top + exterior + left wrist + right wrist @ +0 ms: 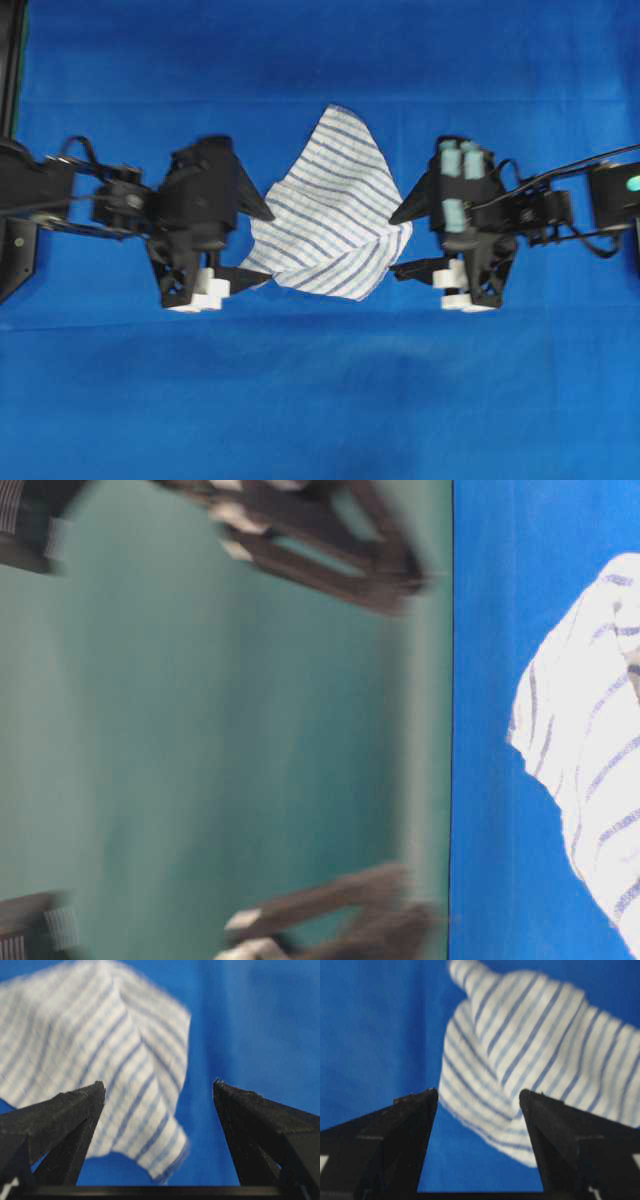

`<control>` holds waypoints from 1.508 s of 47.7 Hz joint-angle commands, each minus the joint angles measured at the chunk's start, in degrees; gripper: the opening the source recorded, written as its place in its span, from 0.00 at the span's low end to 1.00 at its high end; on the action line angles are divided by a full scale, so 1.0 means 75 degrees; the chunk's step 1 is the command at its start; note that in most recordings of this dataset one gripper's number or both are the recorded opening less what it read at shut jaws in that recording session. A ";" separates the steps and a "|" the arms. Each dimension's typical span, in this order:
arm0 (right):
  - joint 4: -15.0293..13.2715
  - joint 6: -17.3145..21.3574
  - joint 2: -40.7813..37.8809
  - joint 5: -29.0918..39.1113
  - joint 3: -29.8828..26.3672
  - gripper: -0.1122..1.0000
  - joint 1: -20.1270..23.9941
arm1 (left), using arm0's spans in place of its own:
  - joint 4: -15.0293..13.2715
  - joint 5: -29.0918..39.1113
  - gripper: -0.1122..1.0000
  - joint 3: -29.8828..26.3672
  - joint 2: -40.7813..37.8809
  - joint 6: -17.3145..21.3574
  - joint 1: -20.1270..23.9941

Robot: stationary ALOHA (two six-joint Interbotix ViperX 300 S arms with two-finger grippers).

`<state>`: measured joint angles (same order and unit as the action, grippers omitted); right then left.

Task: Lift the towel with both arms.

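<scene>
The towel [330,205] is flanked by both tools and gripped by neither. Left tool [266,245]: jaws spread wide, nothing held; in the left wrist view the wedge fingers [75,1110] are seen framing the towel's lower corner, with blue cover between the tips. Right tool [398,243]: likewise wide open and empty; in the right wrist view the towel's near edge is seen just past the tips, partly within the gap. From each tool the cloth lies straight ahead, toward the middle of the counter [320,400]. The towel is crumpled, roughly diamond-shaped, its long axis running from the upper peak to the lower right corner, across the line joining the tools. In the overhead view both tools are seen just beside the cloth's edges, about equally near, fingertips at or slightly overlapping the side corners; whether they touch cannot be told. Height above the cloth cannot be read from the blurred table-level view. Judgement: closing on opposite side corners is the step still to be made.
</scene>
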<state>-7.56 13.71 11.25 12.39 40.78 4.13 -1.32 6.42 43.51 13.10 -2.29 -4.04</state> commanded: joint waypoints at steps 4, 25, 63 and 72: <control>0.0012 0.0059 -0.0738 -0.0586 -0.0023 0.70 0.0152 | 0.0000 -0.0480 0.94 0.0023 -0.0727 0.0000 -0.0035; 0.0141 0.0129 -0.2484 -0.1512 -0.0387 0.70 0.0398 | 0.0000 -0.1301 0.94 0.0035 -0.2496 0.0012 -0.0047; 0.0281 0.0105 -0.2859 -0.1664 -0.0398 0.13 0.0105 | 0.0000 -0.0668 0.16 0.0012 -0.2707 0.0047 -0.0047; 0.0293 0.0105 -0.2520 -0.1629 -0.0375 0.13 0.0094 | 0.0000 -0.0352 0.14 -0.0117 -0.2273 0.0023 -0.0047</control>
<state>-5.36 14.59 -10.63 0.26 38.41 4.83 -1.23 2.90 43.59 -6.77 -2.20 -4.13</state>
